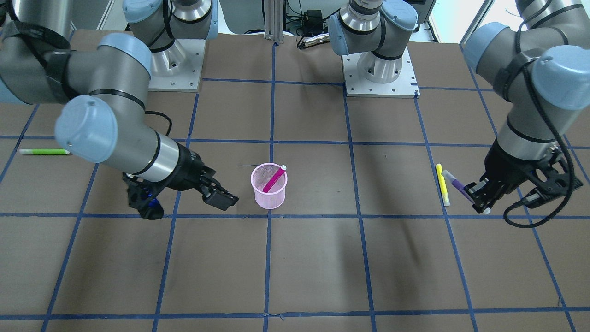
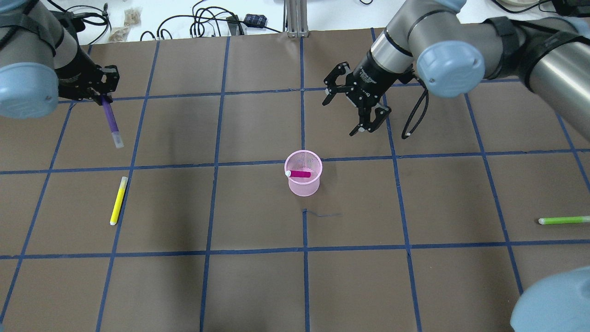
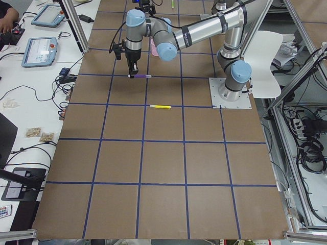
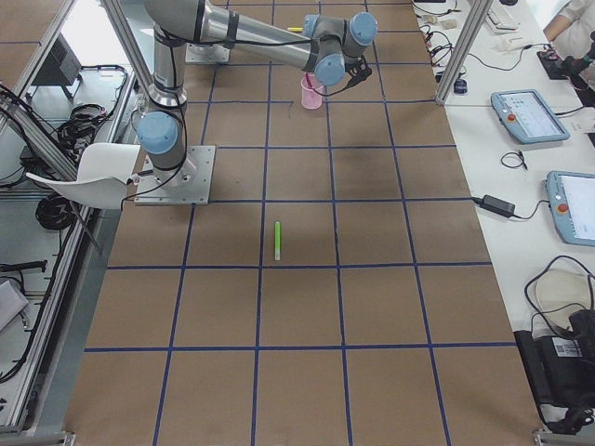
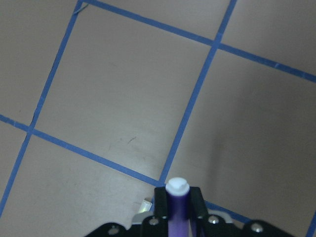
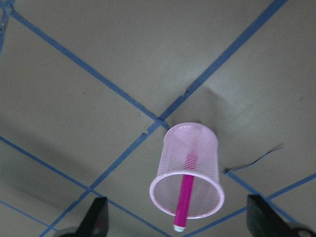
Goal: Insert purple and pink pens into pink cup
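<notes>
The pink mesh cup [image 2: 303,184] stands upright mid-table, also in the front view [image 1: 269,196] and the right wrist view [image 6: 190,148]. The pink pen [image 2: 299,174] leans inside it, white cap at the rim [image 1: 275,179]. My left gripper [image 2: 99,90] is shut on the purple pen [image 2: 110,119] and holds it above the table at the far left; the pen also shows in the front view [image 1: 456,184] and the left wrist view [image 5: 177,207]. My right gripper [image 2: 342,115] is open and empty, beyond the cup and slightly to its right.
A yellow pen [image 2: 118,200] lies on the table near the purple pen, also in the front view [image 1: 443,184]. A green pen [image 2: 563,220] lies at the far right edge. Brown table with blue tape grid; cables lie beyond its far edge.
</notes>
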You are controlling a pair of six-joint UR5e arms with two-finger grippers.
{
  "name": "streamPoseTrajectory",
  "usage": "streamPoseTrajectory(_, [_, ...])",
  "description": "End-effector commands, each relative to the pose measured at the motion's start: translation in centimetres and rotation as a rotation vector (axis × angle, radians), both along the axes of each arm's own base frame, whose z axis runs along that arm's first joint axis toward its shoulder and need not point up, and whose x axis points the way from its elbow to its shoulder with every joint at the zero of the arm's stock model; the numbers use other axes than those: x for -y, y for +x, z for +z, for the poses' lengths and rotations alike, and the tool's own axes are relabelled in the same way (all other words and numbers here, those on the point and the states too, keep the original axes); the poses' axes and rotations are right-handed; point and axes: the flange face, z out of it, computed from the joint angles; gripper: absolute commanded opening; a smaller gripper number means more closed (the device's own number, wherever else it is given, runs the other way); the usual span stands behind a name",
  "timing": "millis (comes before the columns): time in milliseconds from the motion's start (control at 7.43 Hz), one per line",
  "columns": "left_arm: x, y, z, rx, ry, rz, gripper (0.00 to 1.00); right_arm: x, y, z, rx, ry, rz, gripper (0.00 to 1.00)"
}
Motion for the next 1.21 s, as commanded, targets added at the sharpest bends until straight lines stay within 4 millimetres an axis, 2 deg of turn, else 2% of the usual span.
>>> streamPoseTrajectory(0, [0.1,-9.0,0.8,-0.029,-0.121,0.017,0.00,1.6,-5.0,7.7,-0.199,-0.104,0.265,1.00])
streamPoseTrajectory(135, [-0.4,-13.6,1.3,-0.058,-0.174,0.025,0.00,1.2,-6.0,9.9,-0.305,-0.124,0.395,1.00])
streamPoseTrajectory(269, [-1.4,-18.4,1.2,-0.095,-0.241,0.045,0.00,-0.1,-5.9,10.9,-0.329,-0.137,0.463,1.00])
streamPoseTrajectory(404, [-3.0,-22.7,1.4,-0.099,-0.273,0.054,0.00,-1.4,-5.9,10.5,-0.319,-0.138,0.525,1.00])
streamPoseTrajectory(538, [-4.4,-26.3,0.7,-0.097,-0.278,0.076,0.00,-2.7,-6.3,9.8,-0.354,-0.131,0.573,1.00])
streamPoseTrajectory(673, [-5.7,-29.0,-0.1,-0.118,-0.268,0.090,0.00,-2.9,-6.8,8.6,-0.402,-0.140,0.617,1.00])
streamPoseTrajectory(808, [-6.8,-30.9,-2.3,-0.128,-0.235,0.115,0.00,-2.9,-6.8,8.7,-0.402,-0.170,0.645,1.00])
streamPoseTrajectory(1077, [-7.9,-32.3,-4.5,-0.128,-0.202,0.137,0.00,-3.0,-7.2,8.8,-0.392,-0.179,0.679,1.00])
